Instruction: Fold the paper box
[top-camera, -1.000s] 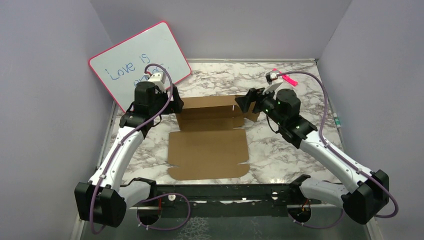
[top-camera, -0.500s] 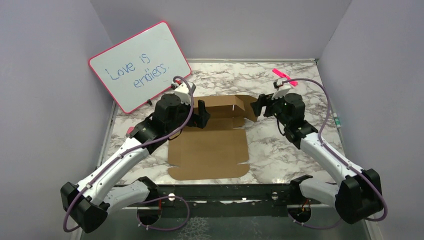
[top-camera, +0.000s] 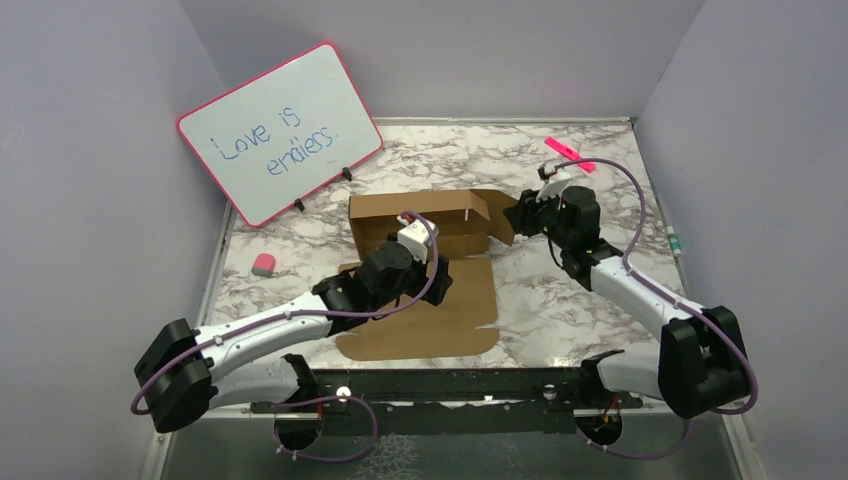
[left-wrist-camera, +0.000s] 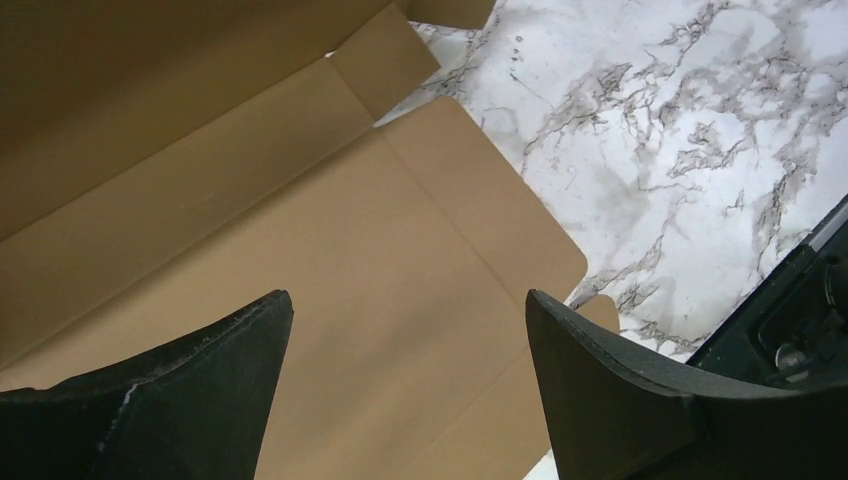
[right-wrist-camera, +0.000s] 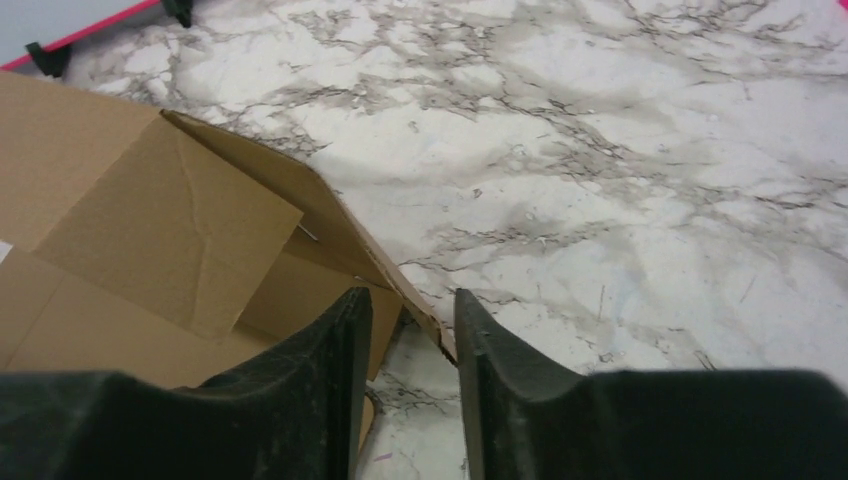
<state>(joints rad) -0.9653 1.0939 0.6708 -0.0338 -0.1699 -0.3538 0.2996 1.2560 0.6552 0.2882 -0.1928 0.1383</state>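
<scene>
Paper box half raised, 2 grippers near

We see the paper box (top-camera: 468, 322) on the marble table (top-camera: 560, 290), long axis running left to right, near panel flat, far panels upright. The left gripper (left-wrist-camera: 410, 300) hangs wide over the flat panel. The right gripper (right-wrist-camera: 412, 295), narrow, straddles the right flap's edge; we cannot tell if it pinches.

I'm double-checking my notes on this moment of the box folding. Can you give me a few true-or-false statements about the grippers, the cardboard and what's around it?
1. The left gripper hangs open above the paper box's flat near panel. True.
2. The whiteboard lies flat. False: it stands tilted at the far left.
3. An edge of the box's raised right flap sits between the right gripper's fingers. True.
4. The small pink block rests on the cardboard. False: it lies on the table, left of the box.
</scene>
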